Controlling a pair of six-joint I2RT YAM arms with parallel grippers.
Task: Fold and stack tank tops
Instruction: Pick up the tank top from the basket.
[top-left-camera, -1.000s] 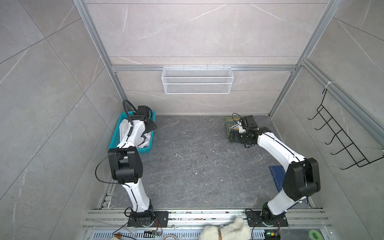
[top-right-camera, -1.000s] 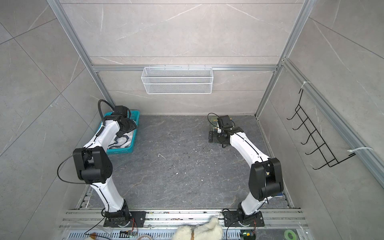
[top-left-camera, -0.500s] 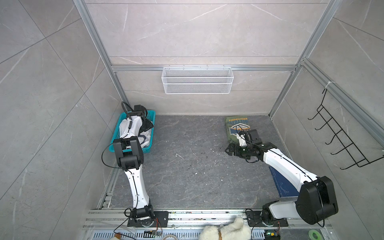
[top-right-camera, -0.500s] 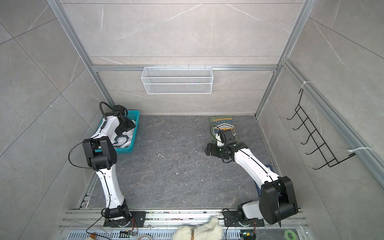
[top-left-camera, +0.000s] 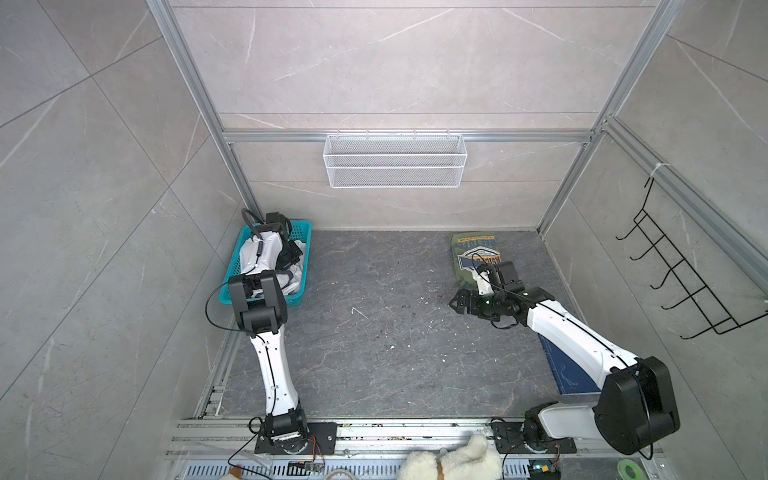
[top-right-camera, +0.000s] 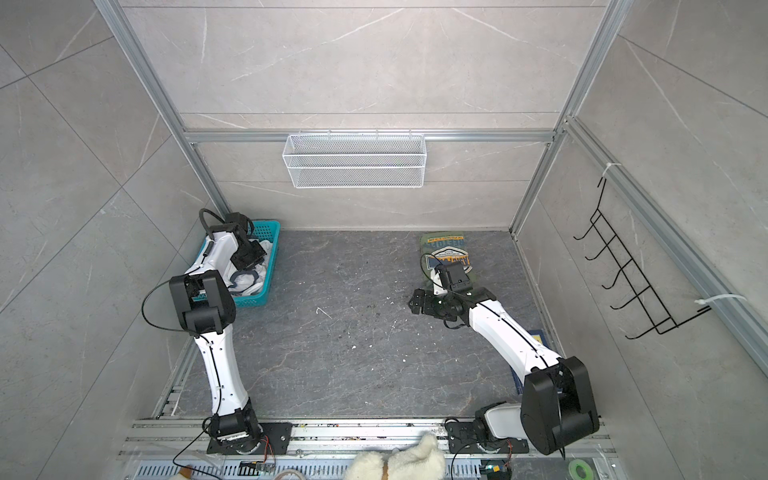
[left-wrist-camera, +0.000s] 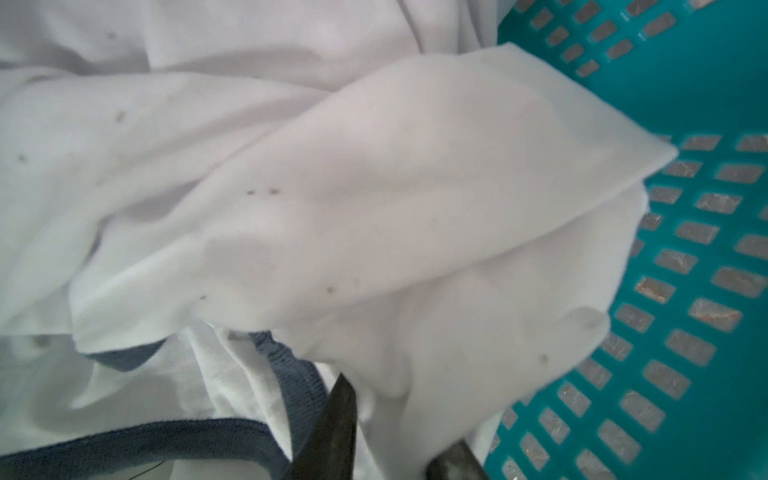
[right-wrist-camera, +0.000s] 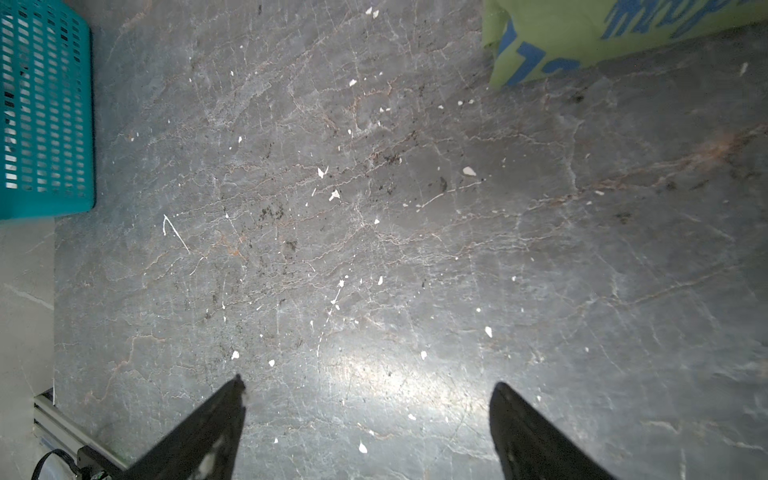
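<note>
The olive green tank top (top-left-camera: 473, 253) (top-right-camera: 446, 249) lies folded at the back right of the floor, badge print up; its corner shows in the right wrist view (right-wrist-camera: 582, 33). The white tank top (top-left-camera: 296, 277) (top-right-camera: 254, 279) is crumpled in the teal basket (top-left-camera: 300, 225) (top-right-camera: 268, 226) at the back left. My left gripper (top-left-camera: 292, 258) (top-right-camera: 248, 258) (left-wrist-camera: 399, 409) reaches down into the basket, shut on a fold of the white tank top (left-wrist-camera: 374, 208) beside its navy trim. My right gripper (top-left-camera: 457, 303) (top-right-camera: 415, 304) (right-wrist-camera: 368, 384) hangs open over bare floor, just in front of the olive top.
A dark blue board (top-left-camera: 569, 374) lies on the floor under the right arm. A white plush toy (top-left-camera: 453, 461) sits at the front rail. A wire basket (top-left-camera: 395, 160) hangs on the back wall and a black hook rack (top-left-camera: 681, 286) on the right wall.
My left gripper has closed on the white cloth in the basket. The right arm has drawn back from the olive top, which now lies uncovered.
</note>
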